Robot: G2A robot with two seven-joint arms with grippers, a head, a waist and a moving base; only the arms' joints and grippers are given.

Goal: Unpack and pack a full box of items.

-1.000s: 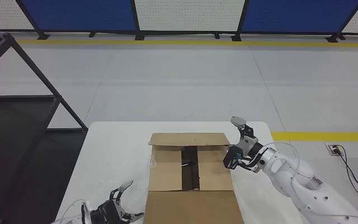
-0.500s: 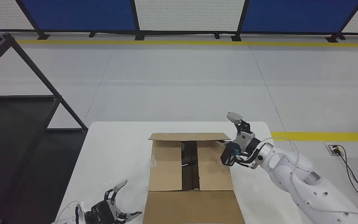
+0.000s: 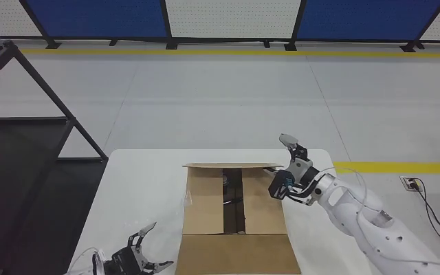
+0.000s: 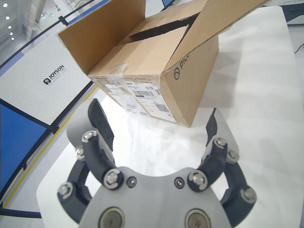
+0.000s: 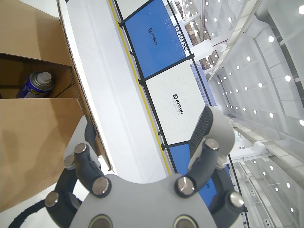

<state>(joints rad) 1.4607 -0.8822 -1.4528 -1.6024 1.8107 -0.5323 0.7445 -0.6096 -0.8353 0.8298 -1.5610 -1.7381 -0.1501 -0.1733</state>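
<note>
A brown cardboard box [image 3: 206, 206] stands in the middle of the white table [image 3: 137, 185]. Its two inner flaps lie flat with a dark gap [image 3: 234, 203] between them. The far flap [image 3: 230, 166] stands upright and the near flap [image 3: 237, 254] folds outward. My right gripper [image 3: 282, 165] is open at the far right corner, its fingers either side of the far flap's edge [image 5: 78, 91]. A blue spray can [image 5: 35, 84] stands inside the box. My left gripper [image 4: 155, 125] is open and holds nothing, low over the table near the box's [image 4: 154, 72] labelled corner, at the front left [image 3: 157, 246].
A dark metal rack [image 3: 34, 158] stands left of the table. Blue and white partition panels [image 3: 234, 17] line the far side of the floor. Bare table surface lies on both sides of the box.
The far flap has risen from leaning inward to nearly upright, with my right gripper shifting slightly left along it. My left gripper has drifted a little toward the front left.
</note>
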